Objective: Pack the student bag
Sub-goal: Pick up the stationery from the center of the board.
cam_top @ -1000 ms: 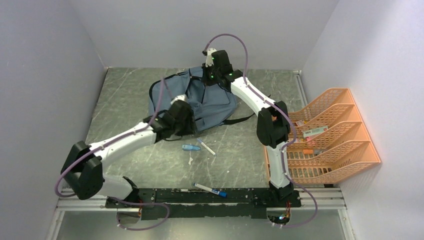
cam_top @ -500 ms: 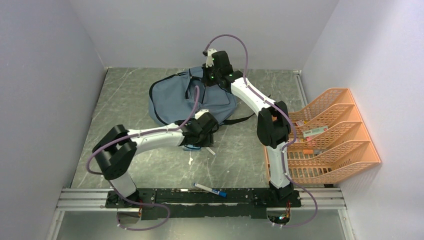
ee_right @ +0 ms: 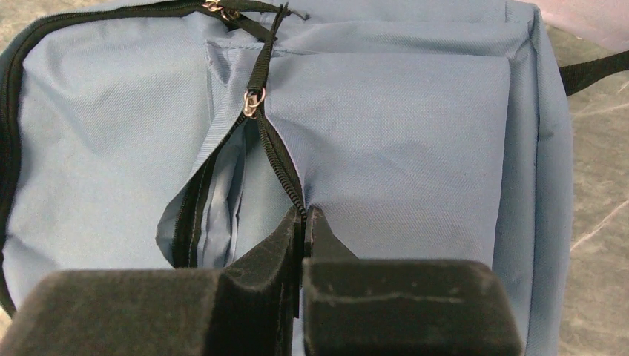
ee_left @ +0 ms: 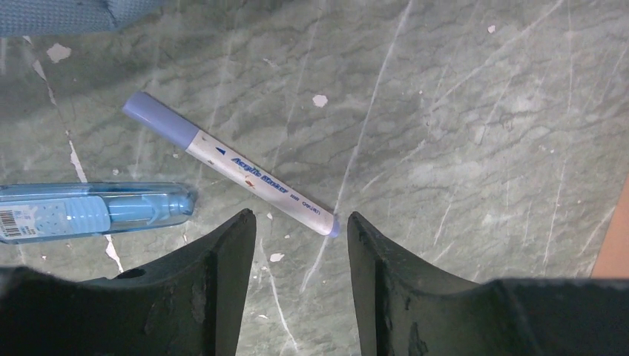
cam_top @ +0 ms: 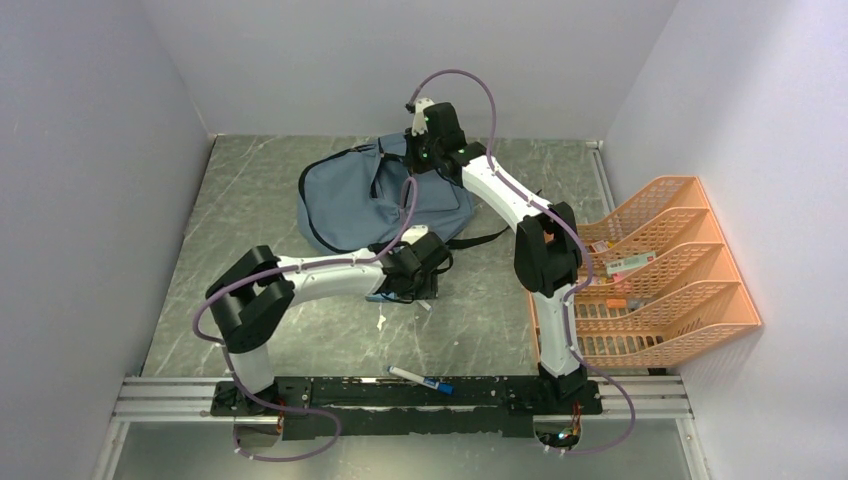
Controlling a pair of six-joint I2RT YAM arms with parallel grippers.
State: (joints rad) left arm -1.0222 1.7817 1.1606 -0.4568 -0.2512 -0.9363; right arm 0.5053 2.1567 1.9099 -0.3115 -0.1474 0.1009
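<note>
The student bag (cam_top: 350,195) lies flat at the back of the table, grey-blue with black zippers. In the right wrist view the student bag (ee_right: 415,133) fills the frame, its front pocket zipper partly undone. My right gripper (ee_right: 305,211) is shut on the pocket's zipper edge; from above the right gripper (cam_top: 424,160) is mostly hidden under its wrist. My left gripper (ee_left: 300,217) is open, low over the table in front of the bag. A white marker with a lilac cap (ee_left: 245,174) lies just ahead of it, its near end between the fingertips, untouched. A clear blue pen-like case (ee_left: 89,211) lies to the left.
An orange mesh tray rack (cam_top: 650,270) holding a few small items stands at the right wall. A white marker with a blue cap (cam_top: 420,380) lies near the front rail. A black bag strap (cam_top: 485,238) trails on the table by the right arm. Walls close in on three sides.
My left arm has swung right and forward, away from the bag's near edge, and now hovers over the marker and blue case. The right arm has not moved.
</note>
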